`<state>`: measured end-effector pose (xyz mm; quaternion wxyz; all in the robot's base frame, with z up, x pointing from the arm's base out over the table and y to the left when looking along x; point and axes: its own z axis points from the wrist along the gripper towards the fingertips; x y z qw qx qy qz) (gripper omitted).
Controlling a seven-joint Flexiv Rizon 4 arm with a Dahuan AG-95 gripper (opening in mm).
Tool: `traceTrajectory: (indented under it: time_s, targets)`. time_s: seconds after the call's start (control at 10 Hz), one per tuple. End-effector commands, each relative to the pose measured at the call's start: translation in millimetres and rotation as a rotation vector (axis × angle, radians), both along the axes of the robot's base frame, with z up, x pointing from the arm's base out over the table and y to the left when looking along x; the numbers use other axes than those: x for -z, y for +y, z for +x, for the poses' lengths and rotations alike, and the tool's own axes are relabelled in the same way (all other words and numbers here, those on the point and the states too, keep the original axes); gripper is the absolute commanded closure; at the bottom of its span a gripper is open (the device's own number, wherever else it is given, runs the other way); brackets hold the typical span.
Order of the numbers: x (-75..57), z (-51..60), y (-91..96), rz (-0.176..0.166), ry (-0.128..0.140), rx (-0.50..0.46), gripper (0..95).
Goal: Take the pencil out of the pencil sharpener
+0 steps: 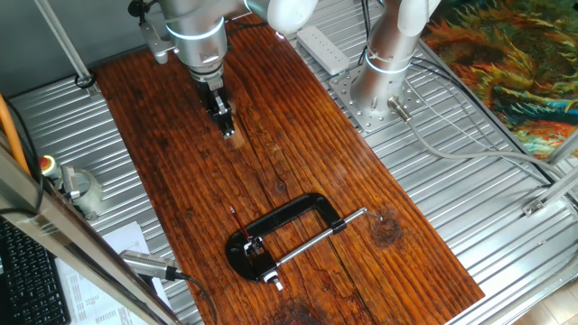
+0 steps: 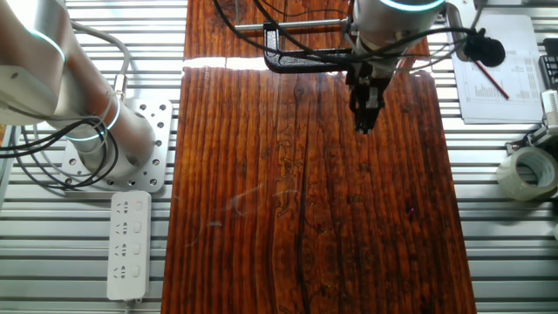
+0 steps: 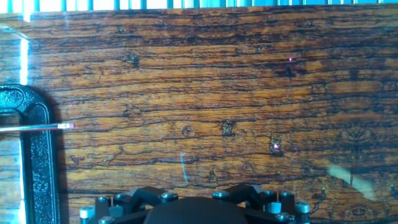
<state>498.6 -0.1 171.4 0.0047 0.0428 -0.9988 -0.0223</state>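
**Clamp near, gripper away**

C-clamp (image 1: 287, 236) at 6 o'clock, pinning pencil sharpener (image 1: 254, 245); pencil (image 1: 237, 222) pointing up-left. Gripper (image 1: 227, 129) at 11 o'clock, well apart; spread not discernible.
Other fixed view: gripper over bare board (image 2: 261, 218).
Hand view: pencil tip at 9 o'clock.

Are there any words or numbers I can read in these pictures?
None can be read.
Printed paper sheet: rows of print, too small to read.
Second printed sheet: too blurred.
C-clamp: raised marks on its frame, not legible.
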Motion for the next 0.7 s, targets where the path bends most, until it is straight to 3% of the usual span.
traceTrajectory:
  time_s: [0.1,0.5,0.6,0.7]
  targets:
    - [-0.1,1.0,0.7,0.088,0.035,-0.252,95.0]
    - [-0.2,1.1,0.8,0.023,0.043,-0.358,95.0]
    - [-0.5,1.6,1.0,-0.016,0.05,-0.404,95.0]
    - [-0.9,2.4,1.6,-0.033,0.053,-0.43,95.0]
